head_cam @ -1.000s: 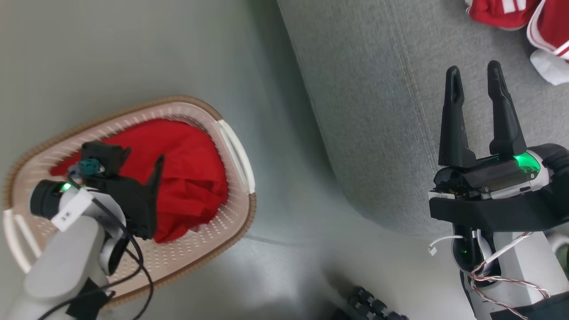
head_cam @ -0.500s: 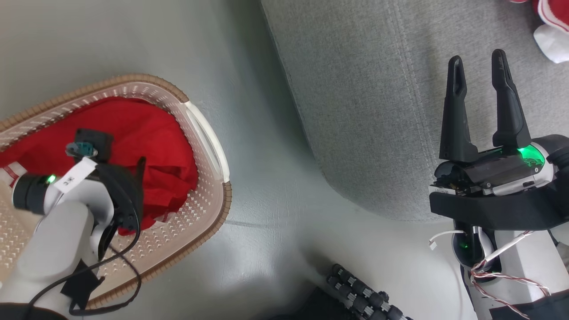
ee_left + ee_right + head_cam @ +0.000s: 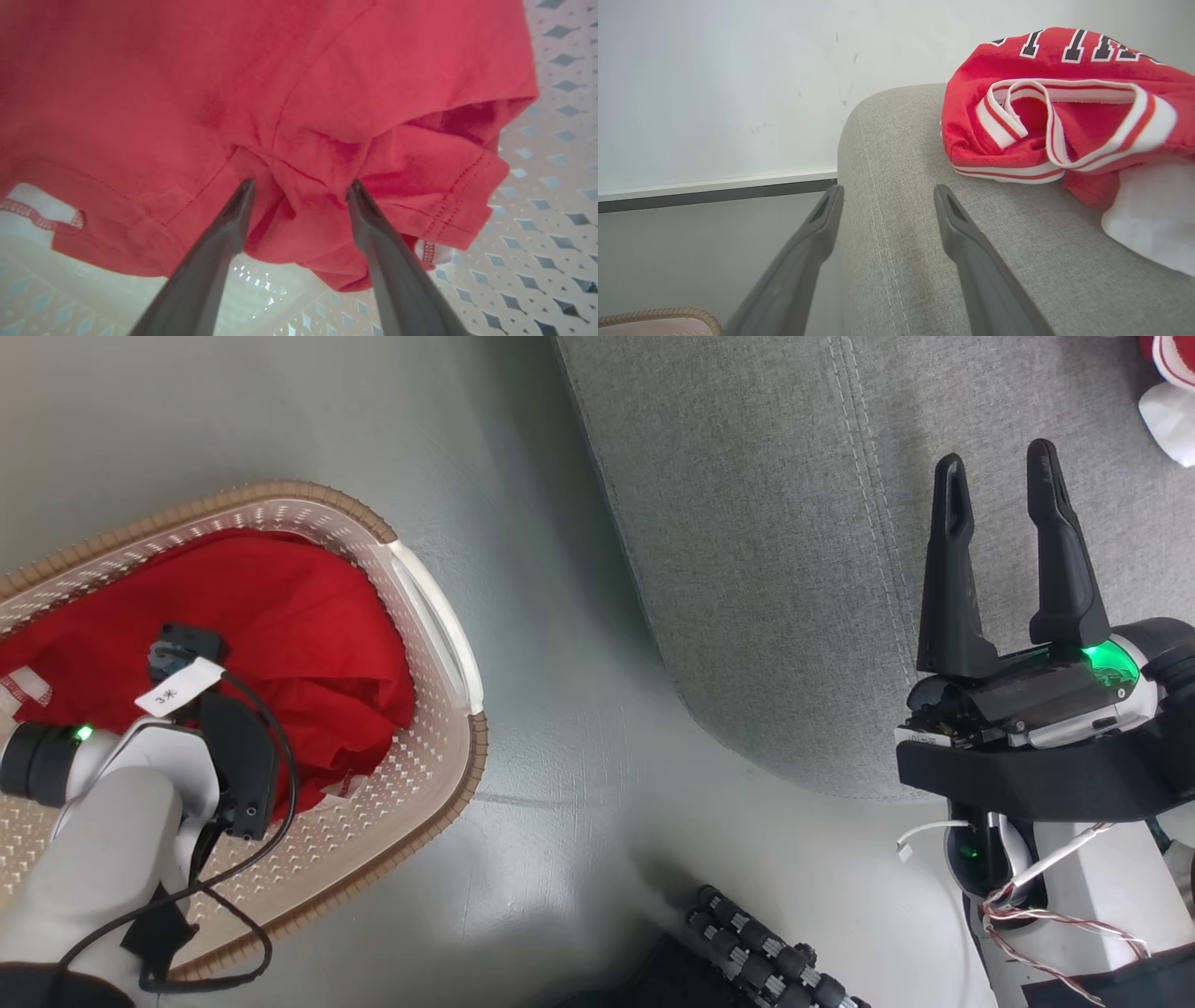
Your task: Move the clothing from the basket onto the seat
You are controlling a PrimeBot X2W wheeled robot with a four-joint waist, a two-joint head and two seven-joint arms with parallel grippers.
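A red piece of clothing (image 3: 299,616) lies crumpled in the cream basket (image 3: 420,607) on the floor at the left. My left gripper (image 3: 299,184) points down into it, open, both fingertips pressed into the folds of the red cloth (image 3: 280,93) with a bunch of it between them. My right gripper (image 3: 996,457) stands open and empty above the grey seat (image 3: 766,523). More clothing (image 3: 1064,121), red with white-and-red striped trim and black lettering, lies on the seat (image 3: 924,261) beyond my right gripper (image 3: 888,189), and its white edge (image 3: 1167,401) shows in the head view's top right corner.
Grey floor (image 3: 579,737) separates the basket from the seat's rounded corner. A black ribbed part (image 3: 756,952) sticks up at the bottom middle. Past the seat, a white wall (image 3: 738,70) with a dark skirting strip. The basket's brown rim (image 3: 658,315) shows low in the right wrist view.
The head camera has shifted, so the basket sits further left. My left wrist has tipped down and sunk deeper into the red cloth. The right gripper holds its place.
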